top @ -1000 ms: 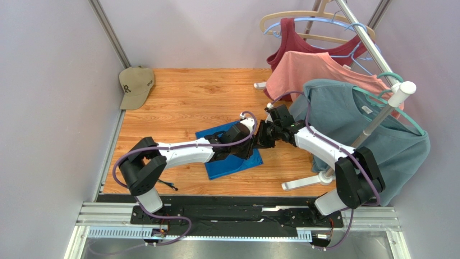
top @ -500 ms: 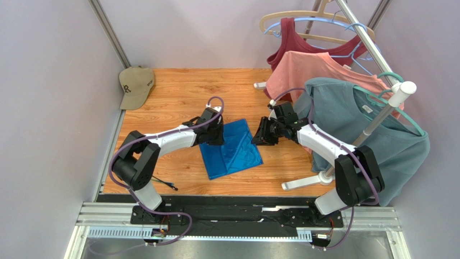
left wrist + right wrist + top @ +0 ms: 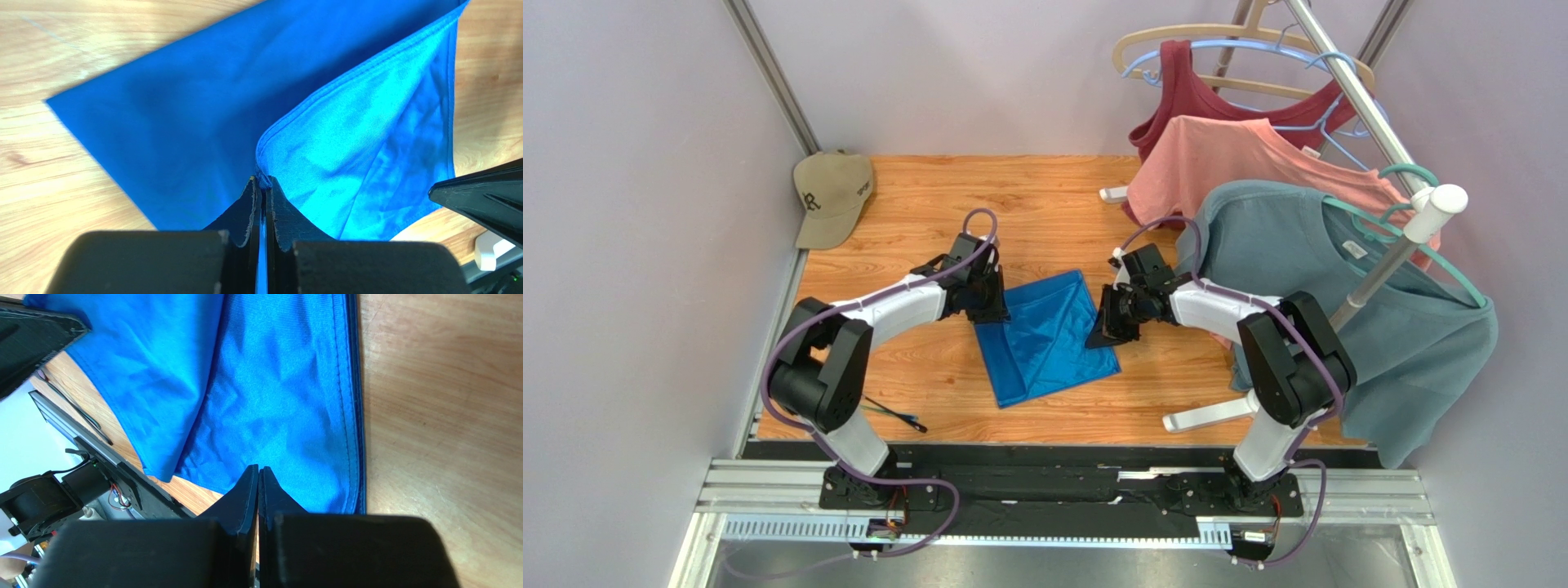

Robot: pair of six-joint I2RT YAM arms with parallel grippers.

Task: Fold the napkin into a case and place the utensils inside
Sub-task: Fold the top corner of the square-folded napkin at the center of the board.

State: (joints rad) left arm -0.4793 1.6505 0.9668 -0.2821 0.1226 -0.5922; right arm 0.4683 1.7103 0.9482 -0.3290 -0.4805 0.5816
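- Where the pale, wood-grained bench (image 3: 928, 221) meets the left wall, a soft khaki cap (image 3: 832, 196) lies crown up, well beyond and to the left of the left hand (image 3: 987, 300).
- Back from that hand, near its arm's base, the utensils (image 3: 895, 417) lie flat on the bench: very thin dark sticks, one with a small blue tip, well apart from the cloth.
- In the left wrist view the left hand's two dark, wedge-shaped fingers (image 3: 245, 208) are pressed together, pinching a rounded, stitched corner of the napkin (image 3: 184, 122). A sliver of blue shows between them.
- The napkin spreads between the two hands as a rough, tilted quadrilateral, not a narrow pouch. It is bright royal blue with a faint sheen and a fine weave. An upper flap, lighter and softly creased, lies over a smoother, darker layer, and a hemmed edge runs along its border.
- At the cloth's right edge the right hand (image 3: 1106, 321) has its tapered black fingers (image 3: 242, 490) closed tip to tip over the blue fabric. Whether any cloth is nipped between them I cannot tell.
- To the right of that hand, a teal-grey T-shirt (image 3: 1320, 282) of matte knit hangs from a white tubular rack (image 3: 1382, 263), with a salmon shirt (image 3: 1222, 159) and a dark red tank top (image 3: 1185, 92) beyond it.
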